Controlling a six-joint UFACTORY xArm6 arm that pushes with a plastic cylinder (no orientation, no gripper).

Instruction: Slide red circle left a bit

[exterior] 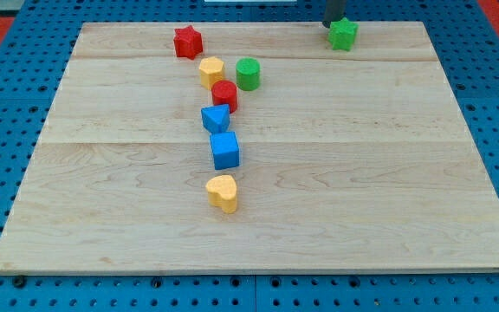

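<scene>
The red circle stands on the wooden board, left of centre toward the view's top. It touches the yellow hexagon above-left and sits just below-left of the green circle. A blue triangle lies right below it. My rod enters at the view's top right; my tip is just behind the green star, far to the right of the red circle.
A red star lies near the board's top edge on the left. A blue cube sits below the blue triangle, and a yellow heart below that. Blue pegboard surrounds the board.
</scene>
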